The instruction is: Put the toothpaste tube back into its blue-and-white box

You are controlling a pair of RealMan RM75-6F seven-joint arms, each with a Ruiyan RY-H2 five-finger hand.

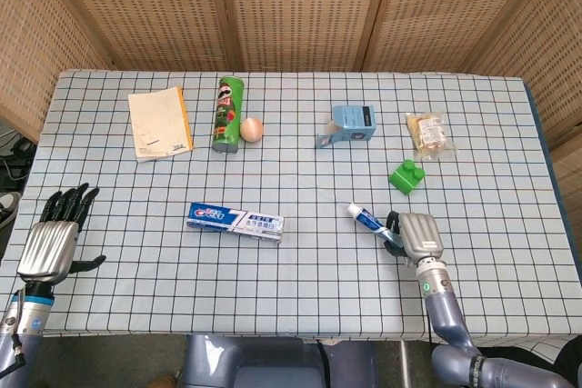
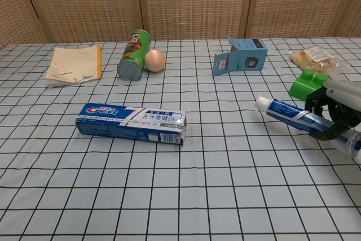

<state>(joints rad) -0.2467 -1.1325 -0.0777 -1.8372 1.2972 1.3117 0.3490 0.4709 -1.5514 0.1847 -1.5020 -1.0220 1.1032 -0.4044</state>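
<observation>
The blue-and-white toothpaste box point(image 1: 235, 221) point(image 2: 131, 123) lies flat at the table's middle, its open end toward the right. The toothpaste tube point(image 1: 370, 222) point(image 2: 287, 114), white cap pointing left, is held off the cloth by my right hand point(image 1: 416, 235) point(image 2: 334, 115), whose dark fingers wrap its rear part. The tube's tail is hidden under the hand in the head view. My left hand point(image 1: 55, 241) hovers at the table's near left edge, fingers spread, holding nothing. The chest view does not show it.
At the back lie a notebook point(image 1: 159, 123), a green chips can point(image 1: 226, 113) beside an egg point(image 1: 251, 128), a small open blue carton point(image 1: 350, 124) and a snack bag point(image 1: 428, 133). A green toy block point(image 1: 406, 174) point(image 2: 307, 83) sits just behind my right hand.
</observation>
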